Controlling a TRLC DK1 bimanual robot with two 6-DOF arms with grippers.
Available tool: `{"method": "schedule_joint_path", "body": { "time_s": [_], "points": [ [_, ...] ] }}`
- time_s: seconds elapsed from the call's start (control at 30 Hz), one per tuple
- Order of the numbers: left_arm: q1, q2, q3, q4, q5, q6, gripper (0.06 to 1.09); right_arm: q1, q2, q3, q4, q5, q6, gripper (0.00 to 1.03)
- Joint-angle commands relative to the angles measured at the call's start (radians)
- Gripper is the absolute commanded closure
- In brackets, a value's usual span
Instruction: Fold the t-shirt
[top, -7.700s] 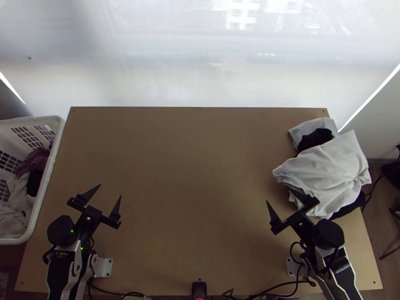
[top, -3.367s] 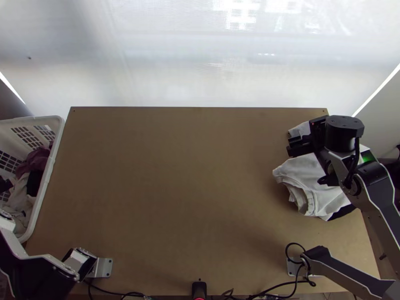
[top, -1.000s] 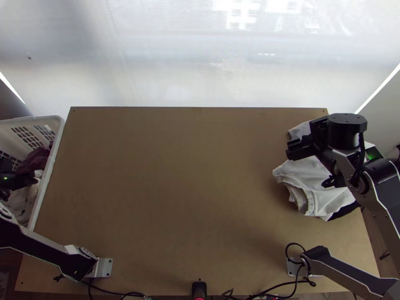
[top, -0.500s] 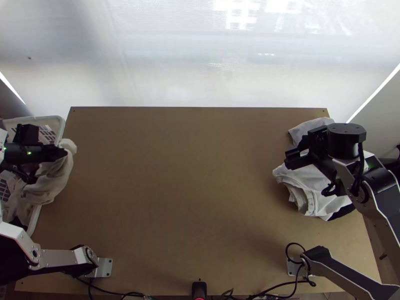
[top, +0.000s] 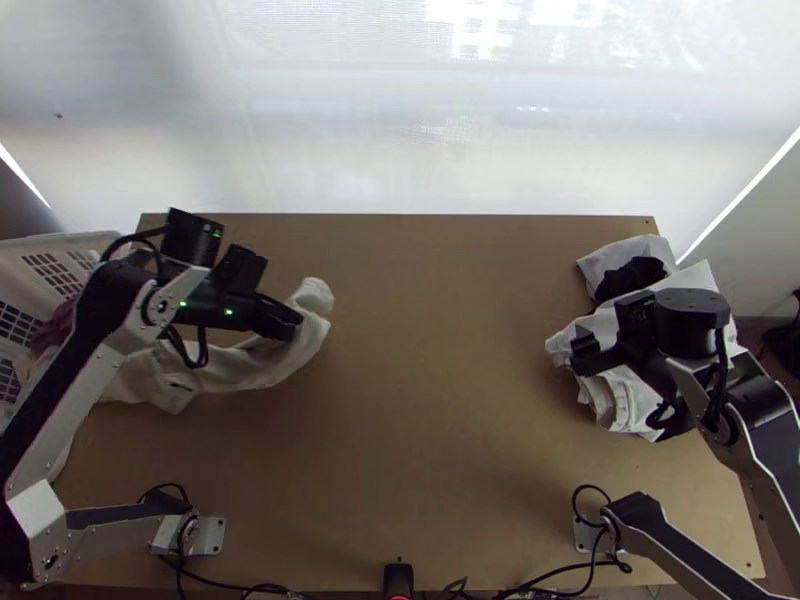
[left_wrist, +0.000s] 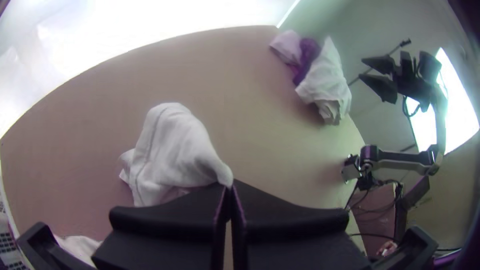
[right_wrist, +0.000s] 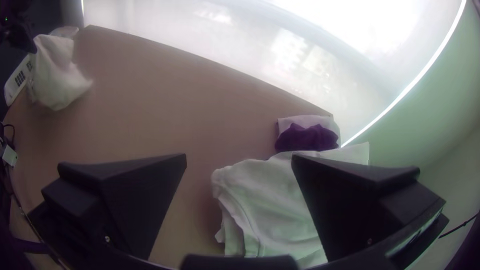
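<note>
My left gripper (top: 290, 325) is over the table's left part, shut on a white cloth (top: 245, 368) that trails bunched toward the basket; whether it is a t-shirt I cannot tell. The left wrist view has the left gripper (left_wrist: 229, 187) pinching a narrow bit of the cloth (left_wrist: 172, 145), its fingers together. My right gripper (top: 580, 352) hangs above the pile of clothes at the table's right. In the right wrist view the right gripper (right_wrist: 239, 160) stands open, with white fabric (right_wrist: 272, 200) of the pile beneath and between its fingers.
A white basket (top: 62, 243) with dark red clothing stands at the table's left edge. On the right lies a pile of light garments (top: 625, 385) with a black piece (top: 628, 279) among them. Bare wood (top: 430, 400) spans the table's middle.
The left gripper has come out of the basket and moved right over the table, drawing the white cloth along. The right gripper has shifted slightly toward the table's near side.
</note>
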Motion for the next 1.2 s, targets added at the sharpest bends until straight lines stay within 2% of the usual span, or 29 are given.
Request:
{"method": "schedule_joint_path", "body": {
  "time_s": [0.0, 0.37, 0.53, 0.77, 0.8, 0.83, 0.9, 0.93, 1.17],
  "points": [
    [-0.377, 0.144, 0.052, 0.08, -0.052, -0.036, 1.05, 0.0, -0.09, -0.116, -0.017, -0.012, 0.002, 0.05],
    [-0.69, 0.59, 0.527, 0.106, -0.06, -0.049, 1.05, -0.078, -0.196, -0.193, -0.086, -0.012, 0.002, 0.05],
    [-0.744, 0.759, 0.756, 0.106, -0.061, -0.05, 1.05, -0.118, -0.233, -0.228, -0.109, -0.011, 0.001, 0.05],
    [-0.733, 0.817, 0.791, 0.23, -0.072, -0.072, 1.03, -0.167, -0.285, -0.271, -0.135, -0.011, 0.001, 0.05],
    [-0.732, 0.819, 0.791, 0.23, -0.08, -0.072, 0.96, -0.17, -0.286, -0.274, -0.135, -0.011, 0.001, 0.05],
    [-0.73, 0.819, 0.788, 0.227, -0.087, -0.072, 0.8, -0.17, -0.285, -0.274, -0.135, -0.011, 0.002, 0.05],
    [-0.727, 0.811, 0.782, 0.207, -0.093, -0.059, 0.19, -0.174, -0.28, -0.274, -0.132, -0.011, 0.002, 0.05],
    [-0.722, 0.804, 0.78, 0.198, -0.093, -0.049, 0.1, -0.175, -0.277, -0.274, -0.129, -0.011, 0.002, 0.05],
    [-0.666, 0.69, 0.731, 0.17, -0.095, -0.043, 0.1, -0.174, -0.248, -0.274, -0.11, -0.012, 0.004, 0.05]
  ]
}}
